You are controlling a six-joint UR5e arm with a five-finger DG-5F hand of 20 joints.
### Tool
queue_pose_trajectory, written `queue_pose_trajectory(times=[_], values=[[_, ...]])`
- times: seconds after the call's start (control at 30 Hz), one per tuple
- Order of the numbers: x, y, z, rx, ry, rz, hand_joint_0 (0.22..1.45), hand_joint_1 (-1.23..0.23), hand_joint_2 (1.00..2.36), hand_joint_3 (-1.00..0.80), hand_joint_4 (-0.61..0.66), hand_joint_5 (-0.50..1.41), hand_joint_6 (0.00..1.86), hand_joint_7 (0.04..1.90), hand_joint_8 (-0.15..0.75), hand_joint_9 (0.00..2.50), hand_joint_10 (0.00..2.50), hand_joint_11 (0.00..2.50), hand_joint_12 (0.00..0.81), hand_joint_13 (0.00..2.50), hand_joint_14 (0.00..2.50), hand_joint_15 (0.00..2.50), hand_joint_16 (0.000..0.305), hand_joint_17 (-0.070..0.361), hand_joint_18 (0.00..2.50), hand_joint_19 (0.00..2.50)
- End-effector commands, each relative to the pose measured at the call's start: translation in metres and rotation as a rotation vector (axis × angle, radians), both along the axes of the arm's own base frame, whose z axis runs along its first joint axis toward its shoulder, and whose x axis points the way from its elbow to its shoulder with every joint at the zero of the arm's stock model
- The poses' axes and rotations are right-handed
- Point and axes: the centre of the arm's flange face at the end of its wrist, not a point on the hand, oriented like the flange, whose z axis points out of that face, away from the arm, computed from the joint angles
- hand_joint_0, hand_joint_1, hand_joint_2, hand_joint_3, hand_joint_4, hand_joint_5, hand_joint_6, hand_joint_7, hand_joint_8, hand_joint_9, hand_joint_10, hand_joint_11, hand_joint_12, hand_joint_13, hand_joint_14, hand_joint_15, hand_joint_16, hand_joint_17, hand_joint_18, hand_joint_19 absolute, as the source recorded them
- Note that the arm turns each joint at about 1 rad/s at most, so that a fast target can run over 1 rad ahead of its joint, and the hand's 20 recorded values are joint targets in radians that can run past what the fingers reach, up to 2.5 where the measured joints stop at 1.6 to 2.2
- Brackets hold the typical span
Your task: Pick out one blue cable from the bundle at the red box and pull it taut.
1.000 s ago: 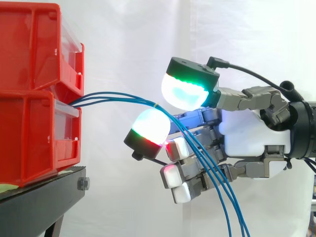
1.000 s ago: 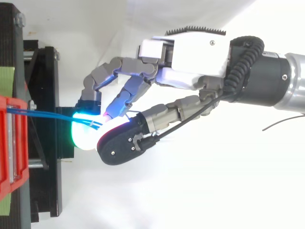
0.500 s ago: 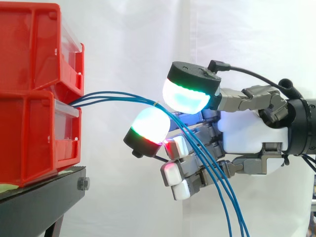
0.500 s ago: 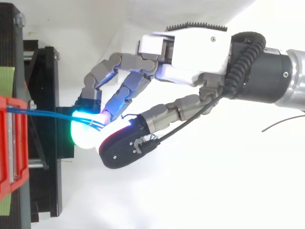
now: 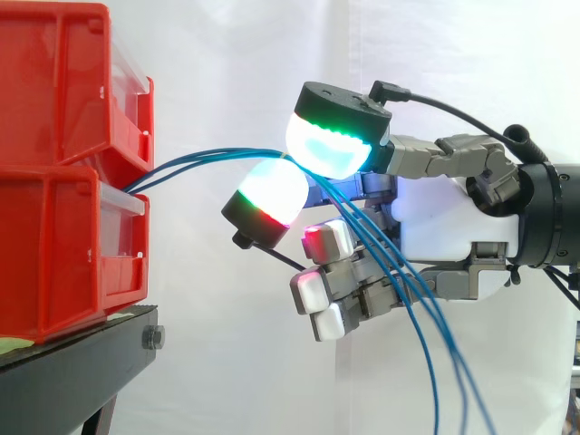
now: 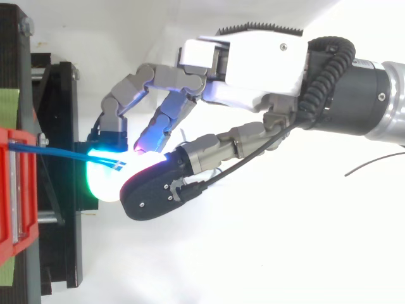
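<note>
hand (image 5: 453,227) | fingers (image 5: 331,145) pinching blue cables (image 6: 57,151) | cables run from red bins (image 5: 63,227) | hanging loose below hand

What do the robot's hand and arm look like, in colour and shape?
The hand has a white palm shell and grey jointed fingers. The big domed pads sit on black bases and glow white, cyan and green, one with a red edge; smaller tips are white blocks. The wrist is a black cylinder, the arm behind it silver.
</note>
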Motion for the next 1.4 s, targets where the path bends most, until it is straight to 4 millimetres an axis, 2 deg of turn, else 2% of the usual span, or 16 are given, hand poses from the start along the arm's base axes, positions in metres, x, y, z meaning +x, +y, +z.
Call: queue_pose_trajectory(times=[0.0, 0.37, 0.7, 0.87, 0.97, 1.17, 1.27, 1.37], values=[[0.0001, 0.0, 0.0007, 0.0, -0.001, 0.0, 0.66, -0.73, 1.02, -0.21, -0.11, -0.16, 0.96, 0.88, 0.274, 1.13, 0.03, 0.89, 0.336, 1.0, 0.02, 0.54, 0.052, 0.118, 0.83, 0.55], [0.0, 0.0001, -0.0007, -0.01, 0.004, 0.001, 0.69, -0.74, 1.01, -0.38, -0.05, -0.17, 0.95, 0.84, 0.27, 1.12, 0.03, 0.91, 0.336, 1.0, 0.02, 0.55, 0.052, 0.117, 0.84, 0.56], [-0.0009, 0.0, -0.0008, -0.012, 0.009, 0.001, 0.72, -0.77, 1.0, -0.5, -0.1, -0.17, 0.96, 0.82, 0.272, 1.12, 0.03, 0.92, 0.332, 1.03, 0.02, 0.55, 0.051, 0.115, 0.89, 0.54], [-0.0006, 0.0, -0.0001, -0.012, 0.007, 0.001, 0.7, -0.82, 1.0, -0.5, -0.05, -0.17, 0.95, 0.8, 0.27, 1.14, 0.03, 0.92, 0.33, 1.04, 0.02, 0.56, 0.051, 0.114, 0.9, 0.55], [-0.0004, 0.0001, -0.0012, -0.012, 0.009, 0.001, 0.64, -0.82, 1.0, -0.5, 0.03, -0.16, 0.95, 0.8, 0.276, 1.17, 0.03, 0.92, 0.33, 1.06, 0.02, 0.56, 0.05, 0.112, 0.9, 0.56], [-0.0006, 0.0, -0.0001, -0.012, 0.007, 0.001, 0.55, -0.71, 1.0, -0.5, 0.08, -0.15, 0.93, 0.76, 0.278, 1.21, 0.03, 0.91, 0.339, 1.07, 0.02, 0.56, 0.052, 0.117, 0.92, 0.57], [-0.0006, 0.0, -0.0001, -0.012, 0.007, 0.001, 0.55, -0.57, 1.0, -0.5, 0.08, -0.14, 0.91, 0.81, 0.275, 1.22, 0.03, 0.9, 0.339, 1.09, 0.02, 0.57, 0.052, 0.116, 0.93, 0.59], [-0.0009, -0.0011, -0.0019, -0.012, 0.01, 0.0, 0.58, -0.51, 1.0, -0.5, 0.05, -0.14, 0.9, 0.84, 0.278, 1.22, 0.03, 0.88, 0.336, 1.09, 0.02, 0.58, 0.051, 0.114, 0.93, 0.61]])
